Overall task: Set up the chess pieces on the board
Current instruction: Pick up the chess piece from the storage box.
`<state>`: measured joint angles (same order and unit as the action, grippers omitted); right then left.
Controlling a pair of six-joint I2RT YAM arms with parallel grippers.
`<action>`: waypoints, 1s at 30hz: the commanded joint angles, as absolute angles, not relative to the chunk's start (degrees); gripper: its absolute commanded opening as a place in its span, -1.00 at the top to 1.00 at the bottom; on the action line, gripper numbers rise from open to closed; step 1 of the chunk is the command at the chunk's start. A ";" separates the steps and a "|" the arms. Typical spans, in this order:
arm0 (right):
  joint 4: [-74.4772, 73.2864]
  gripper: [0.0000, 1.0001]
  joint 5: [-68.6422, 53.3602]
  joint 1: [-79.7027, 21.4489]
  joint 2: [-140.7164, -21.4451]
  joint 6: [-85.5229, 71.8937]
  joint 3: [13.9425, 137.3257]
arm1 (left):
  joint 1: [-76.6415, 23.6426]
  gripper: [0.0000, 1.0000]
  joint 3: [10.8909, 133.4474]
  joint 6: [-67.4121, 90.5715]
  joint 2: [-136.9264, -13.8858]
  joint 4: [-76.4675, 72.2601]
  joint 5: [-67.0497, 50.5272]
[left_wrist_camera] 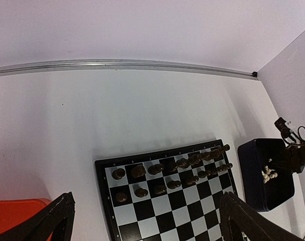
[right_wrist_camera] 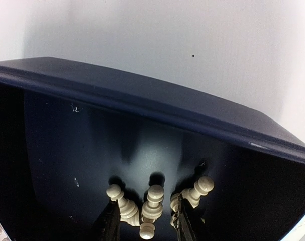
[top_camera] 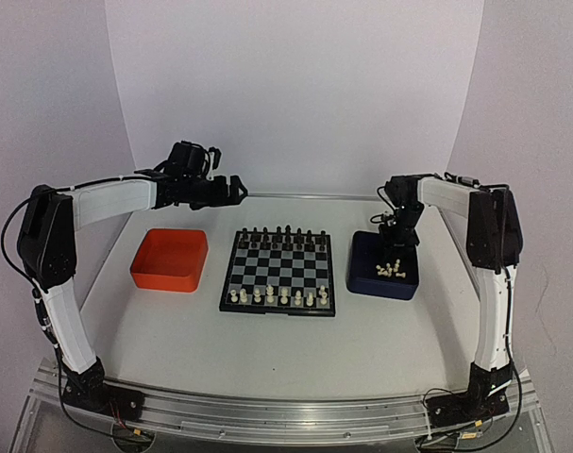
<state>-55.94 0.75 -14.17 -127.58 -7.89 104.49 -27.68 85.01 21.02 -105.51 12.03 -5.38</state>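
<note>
Cream-white chess pieces (top_camera: 270, 296), tiny and round-headed, stand in a line along the near edge of the board (top_camera: 278, 310), whose black and pale checks sit inside a black border. Black figures (top_camera: 284, 236) fill its far rows. More cream pieces lie tumbled in the dark blue tray (top_camera: 366, 280) to the right. There the right gripper (right_wrist_camera: 146, 221) straddles one pawn; whether its fingers clamp it cannot be told. Farthest back, beyond the orange tray (top_camera: 163, 278), the left gripper (top_camera: 235, 189) hangs spread wide.
</note>
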 commanded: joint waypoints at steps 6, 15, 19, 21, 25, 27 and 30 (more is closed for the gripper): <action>-57.33 0.42 -1.26 -14.32 -131.67 -7.11 106.89 | -27.33 -0.99 85.53 20.66 -105.46 10.43 -5.71; -57.47 0.55 0.75 -14.32 -131.60 -7.32 105.60 | -27.33 -0.99 84.08 20.90 -104.51 9.72 -5.71; -57.40 0.85 1.91 -14.31 -131.57 -7.30 105.51 | -27.33 -0.99 83.38 21.00 -104.12 9.40 -5.58; -57.40 0.99 2.36 -14.32 -131.71 -7.33 105.99 | -27.33 -0.99 83.06 21.08 -103.88 9.19 -5.59; -57.31 1.00 2.24 -14.31 -131.62 -7.63 107.79 | -27.34 -0.99 81.86 21.24 -102.89 8.27 -5.71; -57.17 1.00 1.74 -14.39 -131.45 -7.44 109.33 | -27.33 -0.99 81.12 21.35 -102.15 7.73 -5.91; -56.74 1.00 1.11 -14.41 -130.99 -6.54 111.55 | -27.32 -0.99 80.21 21.36 -101.15 6.45 -6.41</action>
<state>-56.76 1.61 -14.17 -131.85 -7.49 106.99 -27.68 81.38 21.10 -105.41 9.87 -5.57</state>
